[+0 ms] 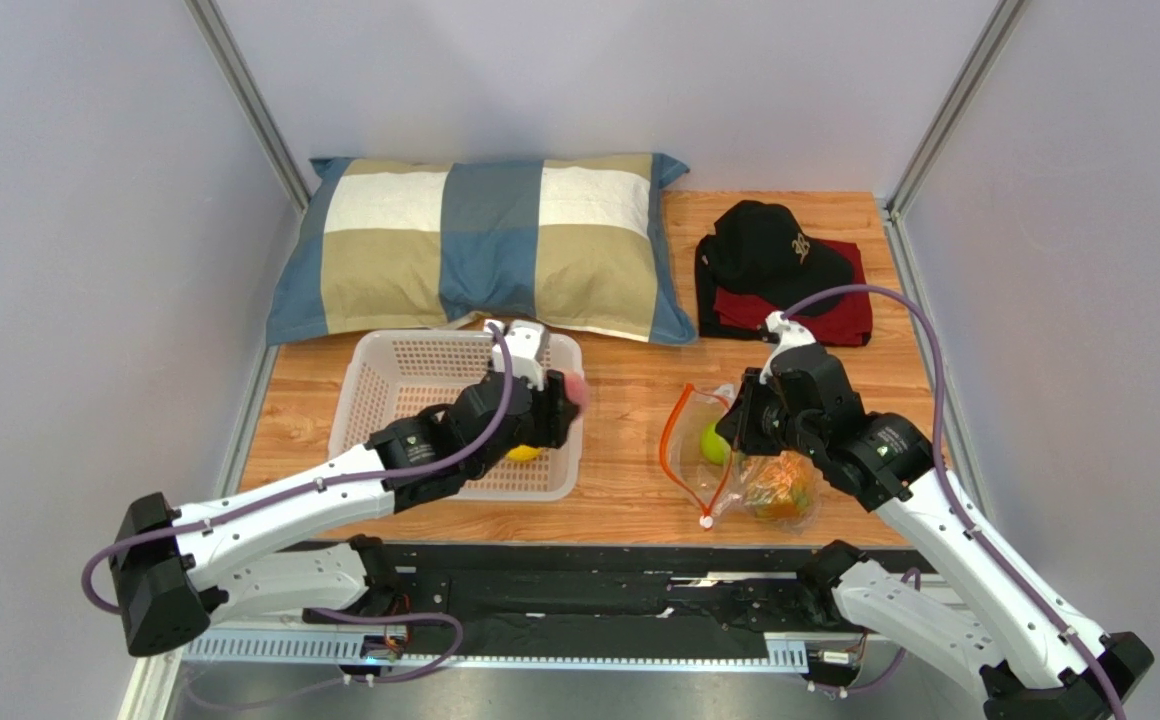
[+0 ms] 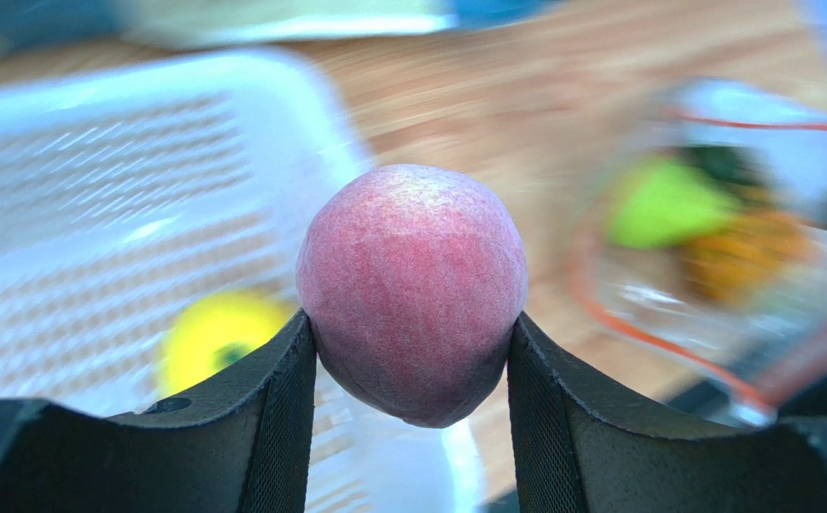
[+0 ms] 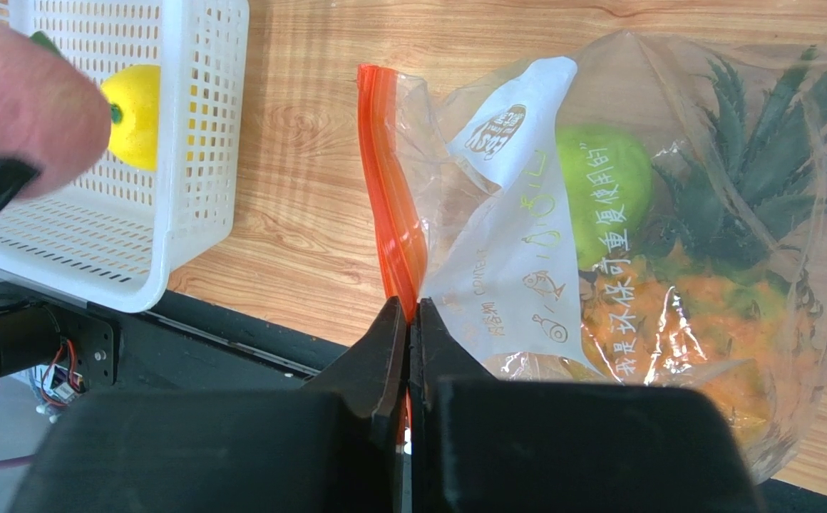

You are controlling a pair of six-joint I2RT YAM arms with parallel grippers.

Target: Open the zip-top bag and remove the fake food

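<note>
Open zip-top bag (image 1: 729, 458) lies near front edge of tabletop (image 1: 631, 405), right half. Right gripper (image 3: 408, 321) fingers closed tight on its orange zip strip (image 3: 386, 192). Left gripper (image 2: 411, 358) part open, clamps peach (image 2: 412, 289) above right rim of basket (image 1: 376, 353). Yellow citrus (image 3: 137, 115) already in basket. Not yet out: green apple (image 3: 600, 176), pineapple (image 3: 696, 310), both inside bag.

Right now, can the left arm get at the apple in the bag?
Probably not yet. The left gripper is full, shut on the peach by the basket. The apple lies inside the bag, whose zip strip the right gripper pinches; the mouth looks open.
</note>
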